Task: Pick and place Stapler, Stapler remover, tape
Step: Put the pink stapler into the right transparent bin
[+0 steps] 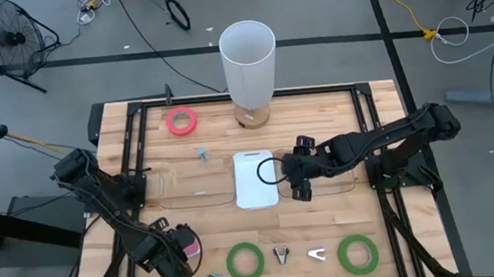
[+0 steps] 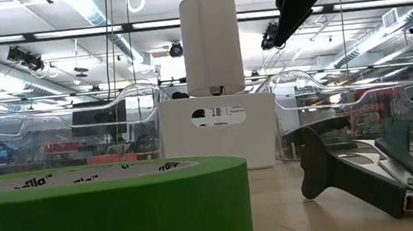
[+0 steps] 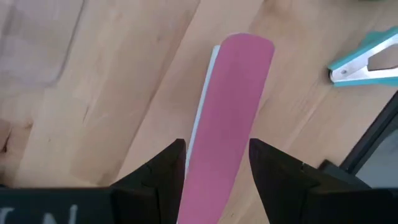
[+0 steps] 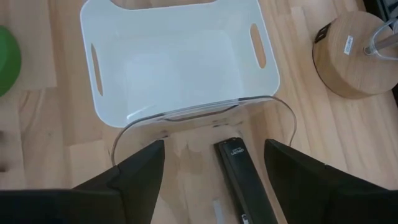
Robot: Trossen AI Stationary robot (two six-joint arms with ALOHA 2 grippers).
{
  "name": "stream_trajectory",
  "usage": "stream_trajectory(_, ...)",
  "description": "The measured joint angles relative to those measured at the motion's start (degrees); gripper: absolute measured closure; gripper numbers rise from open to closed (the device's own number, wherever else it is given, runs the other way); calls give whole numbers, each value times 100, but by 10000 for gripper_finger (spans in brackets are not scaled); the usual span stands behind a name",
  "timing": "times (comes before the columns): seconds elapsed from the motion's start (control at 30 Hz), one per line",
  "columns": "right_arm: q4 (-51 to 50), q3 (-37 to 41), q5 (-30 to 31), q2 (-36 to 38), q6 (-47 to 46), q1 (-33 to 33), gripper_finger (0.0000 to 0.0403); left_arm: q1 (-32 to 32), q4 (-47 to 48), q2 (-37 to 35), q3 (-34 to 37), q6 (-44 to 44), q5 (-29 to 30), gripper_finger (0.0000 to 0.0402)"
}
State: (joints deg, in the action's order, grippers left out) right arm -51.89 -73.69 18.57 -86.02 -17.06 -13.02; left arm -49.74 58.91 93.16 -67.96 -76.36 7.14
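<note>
My left gripper (image 1: 181,250) is at the table's near left, pointing down, part open above a pink stapler (image 3: 233,93). My right gripper (image 1: 295,179) hangs open over the clear bin (image 1: 337,173) beside the white bin (image 4: 177,59). A black stapler (image 4: 239,180) lies in that clear bin below its fingers. The pinkish-red tape (image 1: 182,121) lies flat at the far left. Two green tapes (image 1: 244,261) (image 1: 356,253) lie flat near the front edge. Between them lie a dark staple remover (image 1: 282,255) and a white one (image 1: 318,254). A teal one (image 3: 367,59) lies near my left gripper. My left gripper has not yet gripped the pink stapler; its two fingers are open above it. The stapler runs level out past the fingertips, its rounded end (image 3: 249,43) free. Whether it rests on the table or hangs clear, I cannot tell.
A tall white cylinder on a wooden foot (image 1: 249,61) stands at the far middle. A second clear bin (image 1: 193,187) sits left of the white bin. A small light-blue remover (image 1: 201,154) lies beyond it. A black frame (image 1: 130,150) runs along the table's sides.
</note>
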Motion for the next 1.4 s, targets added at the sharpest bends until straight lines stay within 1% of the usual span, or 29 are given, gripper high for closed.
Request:
stream_trajectory(0.13, 3, 0, -2, 0, 0, -2, 128, -95, 18, 280, -5, 22, 79, 220)
stream_trajectory(0.3, 3, 0, -2, 0, 0, -2, 128, -100, -49, 536, -31, 310, 37, 220)
stream_trajectory(0.47, 3, 1, -2, -2, 0, -2, 128, -86, -149, 542, -71, 370, -88, 220)
stream_trajectory(0.6, 6, 2, -2, -2, -2, -2, 128, -79, -49, 552, -176, 635, -97, 220)
stream_trajectory(0.83, 10, 2, -2, -2, -3, -2, 128, -20, 11, 551, -181, 657, -130, 220)
stream_trajectory(1.07, 10, 2, -2, -2, -2, -2, 128, 133, 200, 545, -194, 810, -380, 220)
stream_trajectory(1.2, 10, 1, -2, -2, -2, -1, 128, 144, 495, 553, -425, 996, -421, 220)
stream_trajectory(1.3, 10, 2, -2, -2, -4, -1, 128, 131, 620, 551, -672, 1009, -334, 220)
stream_trajectory(1.4, 8, 2, -2, -2, -47, -2, 128, 61, 624, 551, -657, 774, -265, 220)
